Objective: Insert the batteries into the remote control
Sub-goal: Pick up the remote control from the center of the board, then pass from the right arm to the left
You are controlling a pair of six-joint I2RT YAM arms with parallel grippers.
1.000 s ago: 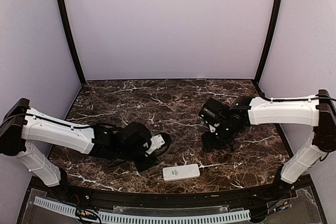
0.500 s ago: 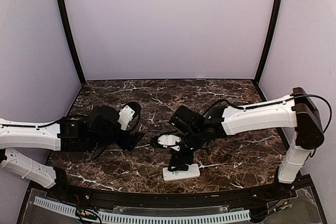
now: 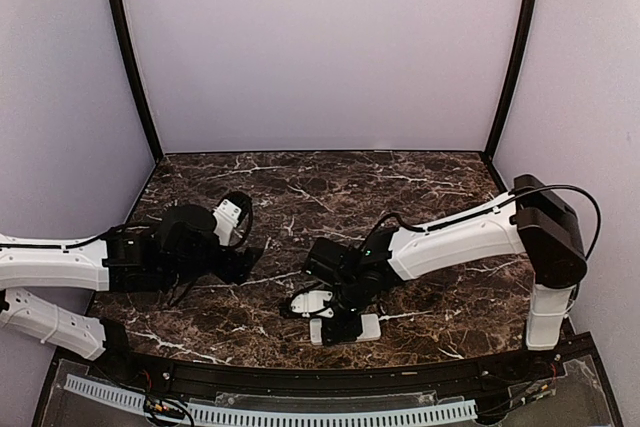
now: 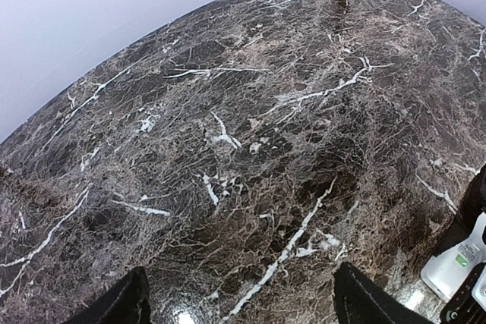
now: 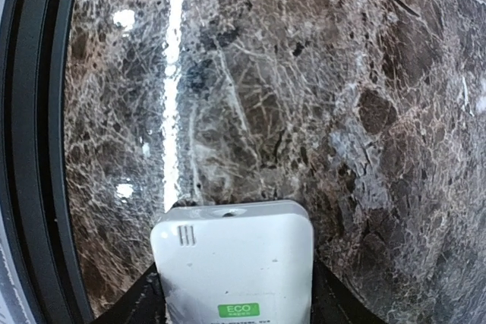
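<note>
Right gripper (image 3: 338, 324) is clamping the remote control (image 5: 235, 263) across its 2 long sides. The remote is lying flat by the near edge of the marble table (image 3: 300, 197), green label facing up. Left gripper (image 4: 241, 287) is hovering over the table left of the remote, its 2 fingers spread wide, grasping nothing.

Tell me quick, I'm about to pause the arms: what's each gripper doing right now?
Left gripper: open, holding nothing.
Right gripper: closed on the slim white rectangular plastic remote control.
</note>
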